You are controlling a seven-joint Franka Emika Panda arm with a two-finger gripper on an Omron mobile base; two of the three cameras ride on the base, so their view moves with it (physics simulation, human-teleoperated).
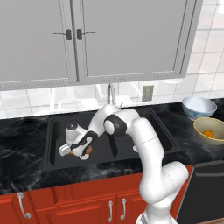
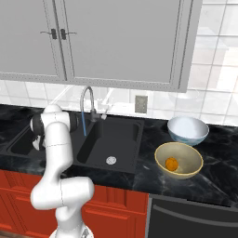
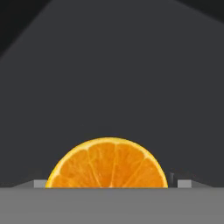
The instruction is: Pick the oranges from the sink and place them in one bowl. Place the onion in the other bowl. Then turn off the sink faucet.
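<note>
In the left basin of the black sink (image 1: 54, 131) my gripper (image 1: 77, 153) hangs low and open. The hand view has an orange (image 3: 107, 164) right between the two fingertips (image 3: 183, 183), which stand just off its sides without closing on it. From the left base view a bright sliver of that orange (image 1: 64, 150) shows left of the hand, and a duller reddish-brown ball, the onion (image 1: 89, 151), peeks out at its right. Another orange (image 2: 172, 163) lies in the yellow-tan bowl (image 2: 188, 171). The pale blue-white bowl (image 2: 188, 130) stands behind it. Water runs from the silver faucet (image 2: 86, 104).
The right basin (image 2: 116, 144) holds only its drain (image 2: 110, 160). Both bowls (image 1: 210, 127) sit on the black marble counter right of the sink. Grey wall cabinets (image 1: 87, 39) hang above, red base cabinets (image 1: 87, 201) stand below the counter edge.
</note>
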